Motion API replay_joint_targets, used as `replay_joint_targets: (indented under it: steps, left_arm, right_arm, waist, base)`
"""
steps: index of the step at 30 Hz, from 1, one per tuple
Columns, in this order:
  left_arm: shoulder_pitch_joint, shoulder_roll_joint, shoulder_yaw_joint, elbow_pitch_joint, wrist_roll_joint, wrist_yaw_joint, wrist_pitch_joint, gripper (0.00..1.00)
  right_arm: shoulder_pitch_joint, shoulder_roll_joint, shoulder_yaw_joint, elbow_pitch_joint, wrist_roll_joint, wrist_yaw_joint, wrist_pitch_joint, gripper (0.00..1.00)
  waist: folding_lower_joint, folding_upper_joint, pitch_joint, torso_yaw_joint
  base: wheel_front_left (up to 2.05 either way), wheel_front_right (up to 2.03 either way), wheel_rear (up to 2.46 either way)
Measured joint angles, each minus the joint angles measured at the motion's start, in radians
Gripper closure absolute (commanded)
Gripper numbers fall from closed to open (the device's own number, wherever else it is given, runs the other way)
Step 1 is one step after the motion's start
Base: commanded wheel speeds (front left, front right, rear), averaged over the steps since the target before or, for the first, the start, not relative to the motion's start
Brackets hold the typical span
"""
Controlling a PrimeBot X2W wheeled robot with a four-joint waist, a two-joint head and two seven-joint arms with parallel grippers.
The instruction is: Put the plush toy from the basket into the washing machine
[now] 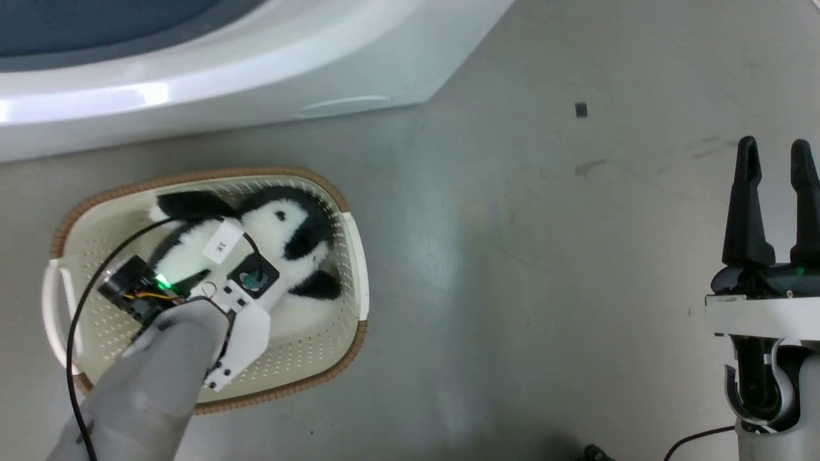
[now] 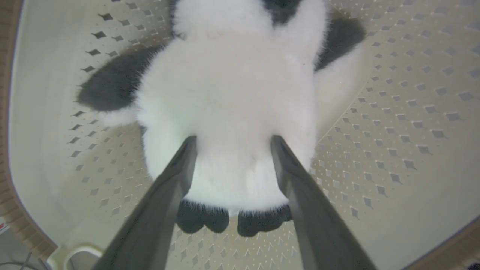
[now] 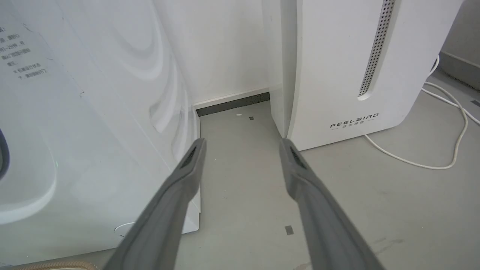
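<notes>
The fluffy white-and-black penguin plush toy [image 2: 232,93] was laid inside the cream holed plastic basket [image 2: 393,112], between the left gripper's [image 2: 233,139] wide-spread fingers. The right gripper's [image 1: 775,150] fingers were spread apart, well away from the basket.

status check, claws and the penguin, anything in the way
Left claw open, straddling lower body of plush toy. Right claw open over floor. Toy lying in basket, washing machine just beyond. Nothing blocking the grip.

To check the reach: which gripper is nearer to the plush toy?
Left. The left gripper is down in the basket, open around the plush toy. The right gripper is over the floor, well away.
</notes>
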Motion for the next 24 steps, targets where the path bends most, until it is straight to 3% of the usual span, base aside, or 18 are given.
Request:
replay_joint_targets:
  steps: [19, 21, 24]
  left_arm:
    - [-0.207, 0.08, -0.14, 0.178, -0.012, -0.004, 0.065, 0.0]
    - [-0.232, 0.086, -0.162, 0.205, -0.018, -0.008, 0.077, 1.0]
    - [-0.253, 0.094, -0.183, 0.232, -0.024, -0.014, 0.086, 1.0]
  right_arm:
    - [-0.07, 0.0, -0.005, -0.006, 0.087, 0.0, -0.04, 0.0]
    - [-0.084, 0.0, -0.005, -0.007, 0.098, 0.0, -0.046, 0.0]
    - [-0.094, 0.0, -0.01, -0.008, 0.106, 0.0, -0.052, 0.0]
  waist:
    - [-0.0001, 0.0, 0.193, -0.066]
    - [-0.0001, 0.0, 0.216, -0.075]
    - [-0.0001, 0.0, 0.235, -0.083]
  base:
    - [0.0, 0.0, 0.0]
    - [0.0, 0.0, 0.0]
    - [0.0, 0.0, 0.0]
